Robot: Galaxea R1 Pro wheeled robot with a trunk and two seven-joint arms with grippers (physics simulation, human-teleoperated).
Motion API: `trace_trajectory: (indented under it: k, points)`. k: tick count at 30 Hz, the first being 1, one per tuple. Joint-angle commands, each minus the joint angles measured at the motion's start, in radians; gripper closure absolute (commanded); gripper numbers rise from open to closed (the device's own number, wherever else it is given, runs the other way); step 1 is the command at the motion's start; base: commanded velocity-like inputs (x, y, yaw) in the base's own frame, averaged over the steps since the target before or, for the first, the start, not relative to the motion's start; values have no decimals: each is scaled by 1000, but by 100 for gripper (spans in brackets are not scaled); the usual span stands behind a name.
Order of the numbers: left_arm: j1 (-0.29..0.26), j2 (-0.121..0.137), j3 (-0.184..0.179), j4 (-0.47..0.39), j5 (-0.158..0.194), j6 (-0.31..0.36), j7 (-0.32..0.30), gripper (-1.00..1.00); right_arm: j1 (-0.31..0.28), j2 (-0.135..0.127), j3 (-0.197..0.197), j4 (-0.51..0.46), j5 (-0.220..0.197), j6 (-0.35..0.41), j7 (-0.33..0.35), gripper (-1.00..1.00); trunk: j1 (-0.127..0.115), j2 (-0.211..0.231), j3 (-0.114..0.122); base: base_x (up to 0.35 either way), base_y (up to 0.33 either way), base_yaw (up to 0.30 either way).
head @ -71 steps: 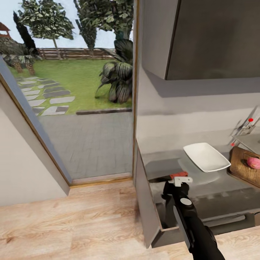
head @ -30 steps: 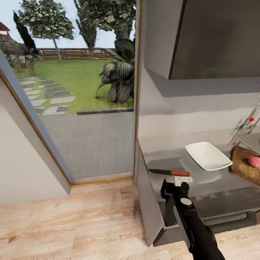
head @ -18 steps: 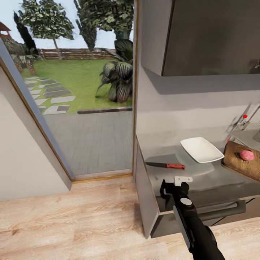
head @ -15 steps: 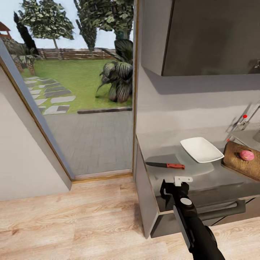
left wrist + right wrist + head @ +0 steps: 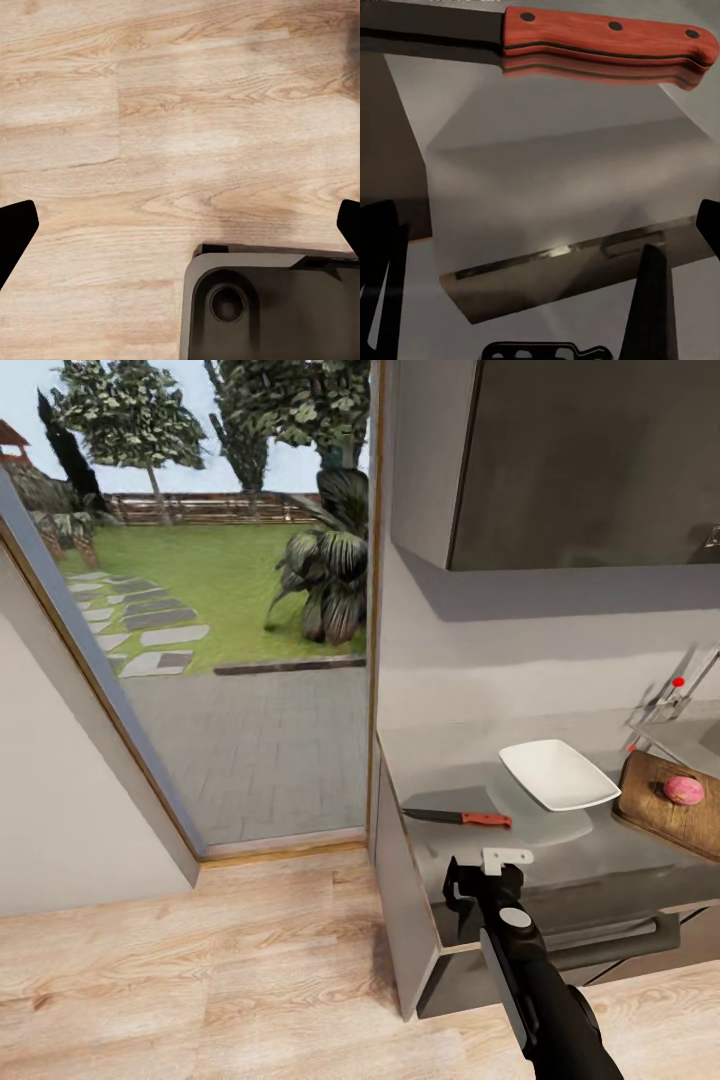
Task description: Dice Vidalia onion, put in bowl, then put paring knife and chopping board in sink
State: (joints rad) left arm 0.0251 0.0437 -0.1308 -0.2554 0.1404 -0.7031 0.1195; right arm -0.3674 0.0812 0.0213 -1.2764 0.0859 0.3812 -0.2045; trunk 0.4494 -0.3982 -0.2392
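Head view: one paring knife [image 5: 460,818] lies on the countertop [image 5: 560,860], one bowl [image 5: 558,774] beside it, one onion [image 5: 684,790] on the chopping board [image 5: 665,815]. Right wrist view: right gripper [image 5: 547,247] spread, empty, near the red handle. Left wrist view: left gripper [image 5: 180,225] spread over wood floor [image 5: 150,112].

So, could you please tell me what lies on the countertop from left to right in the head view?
knife → bowl → board with the onion on it.
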Motion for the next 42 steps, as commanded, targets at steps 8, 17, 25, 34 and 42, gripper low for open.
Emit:
trace_trajectory:
  k: [8,17,25,34,42]
  points:
    - [0,1,-9,-2,8,-1,5,-100,-1,2,2,-4,9,8,-3,-100,1,-2,-2,0,0,0]
    - [0,1,-9,-2,8,-1,5,-100,-1,2,2,-4,9,8,-3,-100,1,-2,1,0,0,0]
    - [1,1,-9,-2,8,-1,5,-100,-1,2,2,-4,9,8,-3,-100,1,-2,12,0,0,0]
    - [0,1,-9,-2,8,-1,5,-100,-1,2,2,-4,9,8,-3,-100,1,-2,26,0,0,0]
    - [0,1,-9,-2,8,-1,5,-100,-1,2,2,-4,9,8,-3,-100,1,-2,38,0,0,0]
